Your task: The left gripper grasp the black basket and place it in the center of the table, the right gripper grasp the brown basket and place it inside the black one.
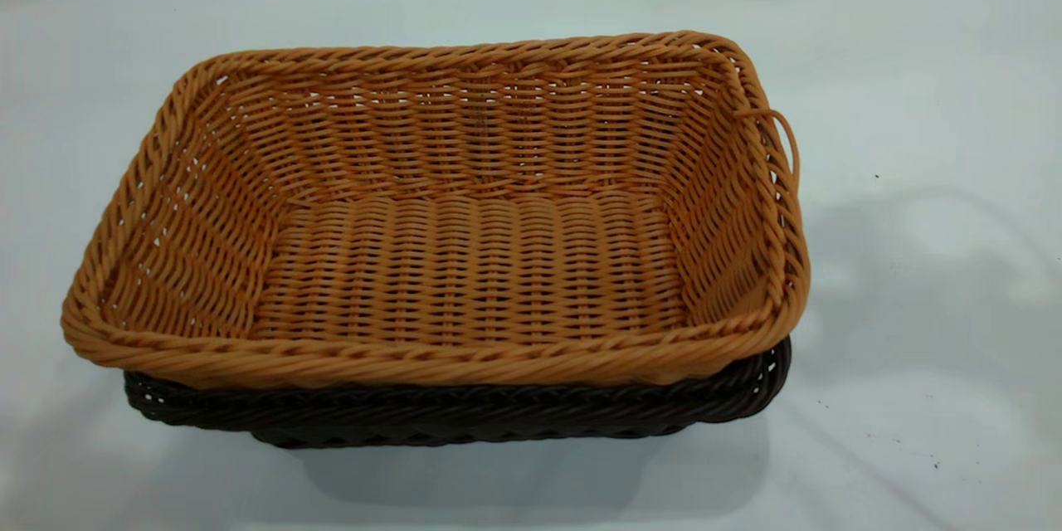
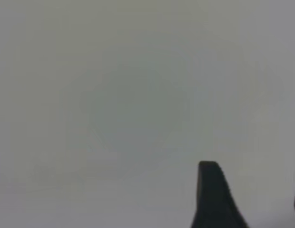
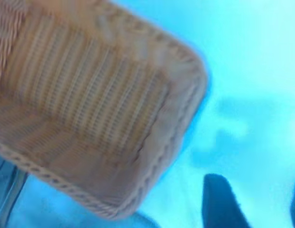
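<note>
Centrally, left to right, in the exterior view:
Table (image 1: 913, 431): plain white surface with a few small dark specks toward the right; soft shadows fall on it to the right of the baskets.
Brown basket (image 1: 465, 265): orange-tan wicker, rectangular, braided rim; it sits nested inside the dark one, its rim riding above the other's rim. A loose strand loops out from its right rim.
Black basket (image 1: 465, 415): very dark woven wicker, standing on the table at about the middle; only its near rim and a strip of its near wall show beneath the tan basket.
Left gripper (image 2: 250, 199): outside the exterior view; in the left wrist view one dark finger (image 2: 214, 199) and the edge of a second show, set apart with nothing between them, over bare pale surface.
Right gripper (image 3: 254, 204): outside the exterior view; in the right wrist view its two dark fingers stand spread and empty, held above the table just beside a corner of the brown basket (image 3: 90, 118), not touching it.
</note>
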